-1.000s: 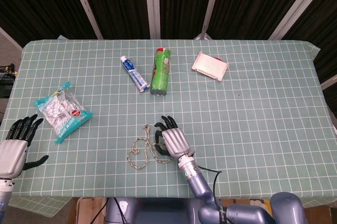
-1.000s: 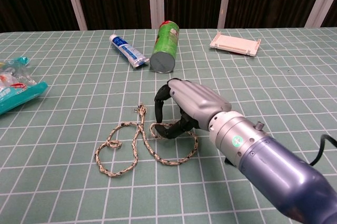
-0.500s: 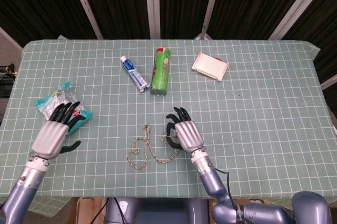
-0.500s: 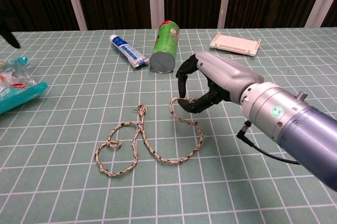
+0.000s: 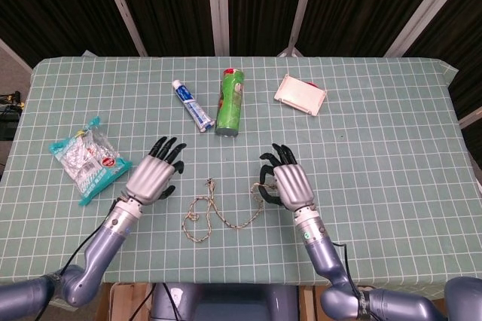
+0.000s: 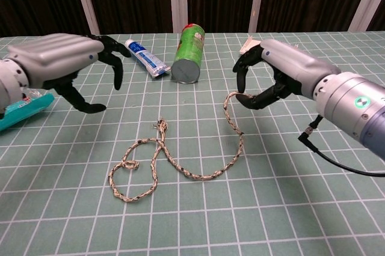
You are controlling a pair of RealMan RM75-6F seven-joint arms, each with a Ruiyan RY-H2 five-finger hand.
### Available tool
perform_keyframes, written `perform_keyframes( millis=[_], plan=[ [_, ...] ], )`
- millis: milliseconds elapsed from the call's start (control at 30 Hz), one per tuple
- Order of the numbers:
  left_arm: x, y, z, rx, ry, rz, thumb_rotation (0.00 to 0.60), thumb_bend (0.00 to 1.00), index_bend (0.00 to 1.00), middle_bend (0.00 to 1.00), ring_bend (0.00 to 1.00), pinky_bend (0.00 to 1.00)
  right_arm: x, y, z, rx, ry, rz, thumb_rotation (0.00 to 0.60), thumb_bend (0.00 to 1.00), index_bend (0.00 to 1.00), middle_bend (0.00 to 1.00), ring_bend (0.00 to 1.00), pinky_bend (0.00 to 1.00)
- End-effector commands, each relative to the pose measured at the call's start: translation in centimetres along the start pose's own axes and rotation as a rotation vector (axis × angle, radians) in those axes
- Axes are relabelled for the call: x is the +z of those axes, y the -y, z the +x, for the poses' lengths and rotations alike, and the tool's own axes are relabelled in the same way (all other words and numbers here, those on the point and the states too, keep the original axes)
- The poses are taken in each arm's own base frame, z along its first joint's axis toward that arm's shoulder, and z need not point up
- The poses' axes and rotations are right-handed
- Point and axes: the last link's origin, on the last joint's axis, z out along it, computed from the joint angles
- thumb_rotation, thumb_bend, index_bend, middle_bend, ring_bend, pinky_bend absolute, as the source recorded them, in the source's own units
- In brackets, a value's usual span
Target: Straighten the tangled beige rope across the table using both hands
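The beige rope [image 5: 218, 213] [image 6: 180, 166] lies in loose loops at the front middle of the table. My right hand [image 5: 287, 184] [image 6: 274, 76] pinches the rope's right end and lifts it a little off the cloth. The other end [image 6: 161, 125] rests frayed on the table near the looped part. My left hand [image 5: 154, 175] [image 6: 63, 60] hovers with fingers spread to the left of the rope, holding nothing and not touching it.
A green can [image 5: 230, 102] lies behind the rope with a toothpaste tube [image 5: 193, 105] beside it. A white tray [image 5: 300, 94] sits at the back right. A snack bag [image 5: 88, 157] lies at the left. The table carries a green checked cloth [image 5: 376, 148].
My right hand has drawn the rope end to the right, opening the right loop. The left hand has come in from the table's left edge toward the rope.
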Motion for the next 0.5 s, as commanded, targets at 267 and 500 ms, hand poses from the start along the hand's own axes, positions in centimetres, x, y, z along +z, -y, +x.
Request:
perform_keyframes(
  millis=[267, 500],
  plan=[
    [3.2, -3.1, -2.2, 0.049, 0.040, -0.053, 0.600, 0.34, 0.48, 0.10, 0.00, 0.00, 0.0, -1.0, 0.9, 0.000, -0.013, -0.020, 0.600, 0.45, 0.64, 0.27, 0.00, 0.00],
    [4.5, -5.1, -3.0, 0.063, 0.066, -0.101, 0.600, 0.34, 0.49, 0.10, 0.00, 0.00, 0.1, -1.7, 1.2, -0.001, -0.023, -0.037, 0.600, 0.45, 0.64, 0.27, 0.00, 0.00]
  ],
)
